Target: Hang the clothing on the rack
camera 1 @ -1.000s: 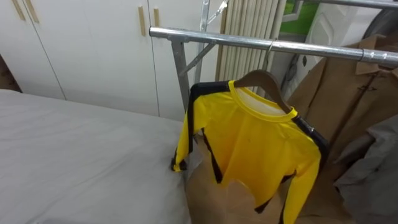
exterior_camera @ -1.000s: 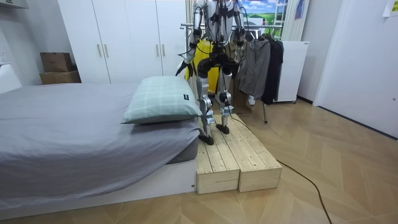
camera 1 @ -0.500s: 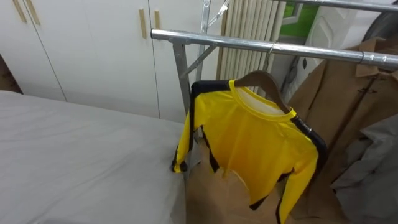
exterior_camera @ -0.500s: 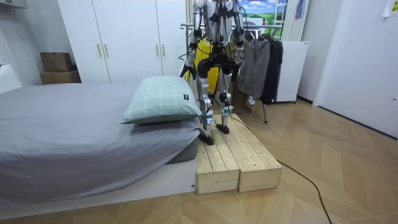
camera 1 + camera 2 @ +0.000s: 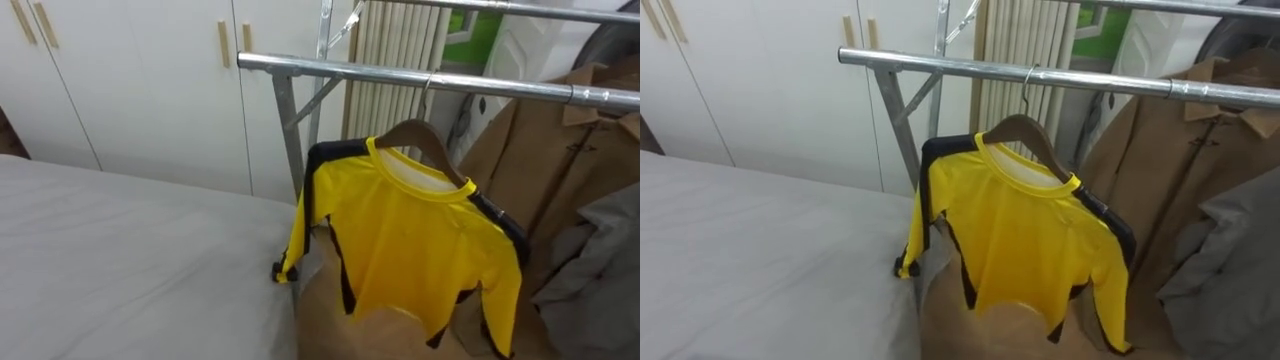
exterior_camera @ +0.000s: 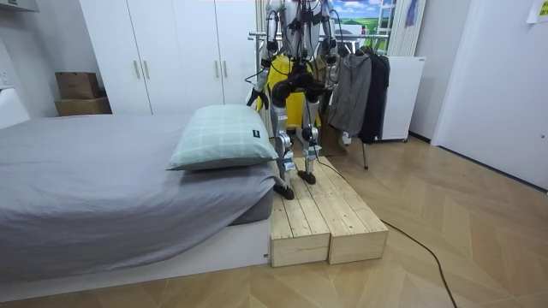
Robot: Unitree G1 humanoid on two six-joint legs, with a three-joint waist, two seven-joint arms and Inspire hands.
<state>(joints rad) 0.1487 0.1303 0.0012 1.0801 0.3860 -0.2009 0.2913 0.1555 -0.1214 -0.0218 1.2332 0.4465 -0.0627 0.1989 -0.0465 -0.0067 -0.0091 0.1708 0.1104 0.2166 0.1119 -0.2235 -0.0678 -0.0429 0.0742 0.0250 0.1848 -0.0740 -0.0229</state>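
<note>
Wooden platform under the robot's feet, beside the bed and facing the rack. Looking down, we get the grey sheet nearest, lower left. Just past its edge the yellow shirt hangs on a wooden hanger, hook over the metal rail. A brown coat and a grey garment hang to the right. White wardrobe behind. Left hand: open. Right hand: we can't tell open or closed.

Bright, even room light — soft shadows, sheen along the metal rail.
</note>
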